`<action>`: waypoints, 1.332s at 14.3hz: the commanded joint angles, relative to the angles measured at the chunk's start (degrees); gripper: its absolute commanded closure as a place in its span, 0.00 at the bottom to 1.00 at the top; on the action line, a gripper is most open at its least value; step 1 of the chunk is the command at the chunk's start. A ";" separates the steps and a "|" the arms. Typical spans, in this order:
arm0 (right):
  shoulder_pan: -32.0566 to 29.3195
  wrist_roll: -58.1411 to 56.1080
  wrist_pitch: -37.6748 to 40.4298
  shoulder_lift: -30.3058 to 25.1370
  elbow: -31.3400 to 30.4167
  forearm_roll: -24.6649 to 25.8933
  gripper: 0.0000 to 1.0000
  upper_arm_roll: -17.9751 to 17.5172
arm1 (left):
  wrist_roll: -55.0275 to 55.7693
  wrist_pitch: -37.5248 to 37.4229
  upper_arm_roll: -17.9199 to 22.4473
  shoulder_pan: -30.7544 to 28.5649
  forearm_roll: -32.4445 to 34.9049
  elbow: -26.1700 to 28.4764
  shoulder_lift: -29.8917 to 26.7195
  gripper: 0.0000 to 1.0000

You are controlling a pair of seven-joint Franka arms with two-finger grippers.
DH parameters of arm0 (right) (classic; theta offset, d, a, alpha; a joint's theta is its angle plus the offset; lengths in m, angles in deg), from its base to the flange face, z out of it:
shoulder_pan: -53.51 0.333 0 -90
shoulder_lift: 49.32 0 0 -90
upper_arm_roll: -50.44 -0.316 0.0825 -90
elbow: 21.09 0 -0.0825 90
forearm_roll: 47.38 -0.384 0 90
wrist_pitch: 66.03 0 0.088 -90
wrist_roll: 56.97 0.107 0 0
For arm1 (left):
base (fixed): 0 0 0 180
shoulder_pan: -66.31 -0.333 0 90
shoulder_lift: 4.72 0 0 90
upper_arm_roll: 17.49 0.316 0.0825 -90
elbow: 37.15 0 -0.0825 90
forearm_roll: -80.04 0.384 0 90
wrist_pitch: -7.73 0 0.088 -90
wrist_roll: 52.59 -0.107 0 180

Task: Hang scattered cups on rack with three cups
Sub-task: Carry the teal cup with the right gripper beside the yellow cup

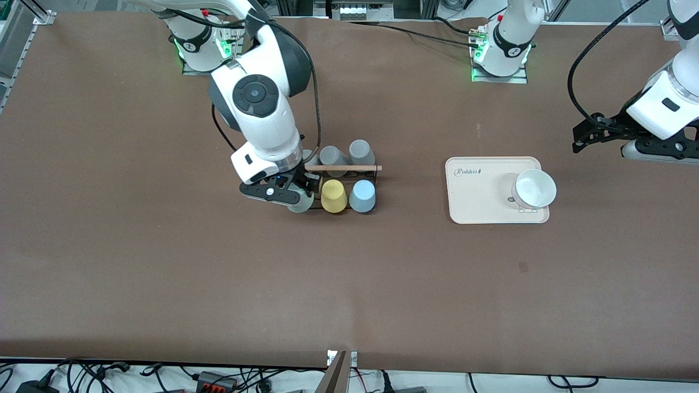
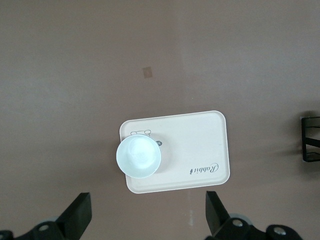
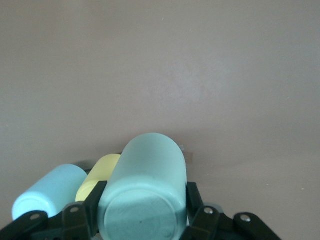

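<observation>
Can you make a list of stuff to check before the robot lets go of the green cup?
1. Right gripper clamps the sage-green cup: ok.
2. Sage-green cup is over the rack, beside the yellow cup: ok.
3. Sage-green cup sits fully on a peg: cannot tell, the peg is hidden.
4. Light blue cup already on the rack: ok.
5. Left gripper waits open above the beige tray, out of the way: ok.

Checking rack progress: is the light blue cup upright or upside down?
Upside down: the light blue cup sits on the rack beside the yellow cup, closed base up.
</observation>
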 commanded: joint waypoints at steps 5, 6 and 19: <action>1.49 1.61 -1.12 -0.01 -2.34 1.74 0.72 0.59 | -0.87 -1.34 -0.60 -1.09 0.90 -0.82 0.15 0.00; 1.57 1.61 -1.21 -0.01 -2.77 1.74 0.72 0.59 | -1.22 -2.12 -0.60 -1.09 0.99 -0.90 0.15 0.00; 1.57 1.61 -3.74 -0.10 -6.02 1.04 0.72 0.50 | -0.87 -3.01 -0.78 -0.83 0.46 -1.25 0.59 0.00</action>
